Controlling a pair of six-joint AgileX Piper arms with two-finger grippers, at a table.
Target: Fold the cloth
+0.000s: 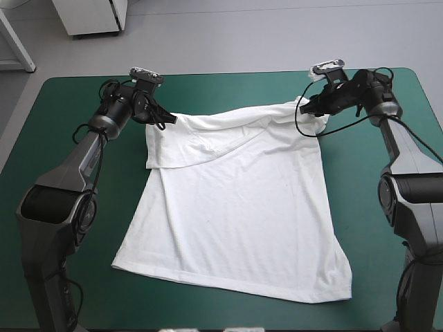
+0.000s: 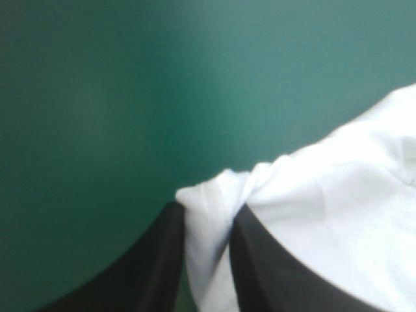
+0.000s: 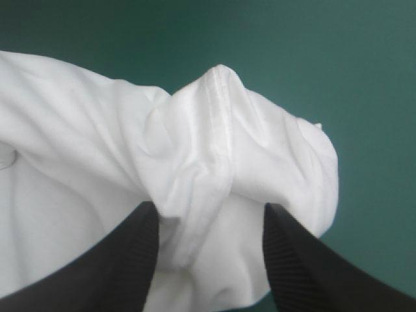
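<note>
The white T-shirt [image 1: 235, 207] lies spread on the teal-green table, hem toward the near edge. Its far edge runs between my two grippers and sags in the middle. A sleeve part is folded over at the far left. My left gripper [image 1: 168, 119] is at the far left corner. In the left wrist view this gripper [image 2: 205, 214] is opening, letting go of a thin fold of the T-shirt [image 2: 338, 195]. My right gripper [image 1: 309, 107] is at the far right corner. In the right wrist view it [image 3: 209, 208] is opening and has let go of a thick bunched hem of the T-shirt [image 3: 97, 130], which lies loose between the parted fingers.
Bare teal-green cover [image 1: 62, 138] surrounds the shirt on all sides, widest at the left and right. The table's far edge [image 1: 228, 75] lies just beyond both grippers.
</note>
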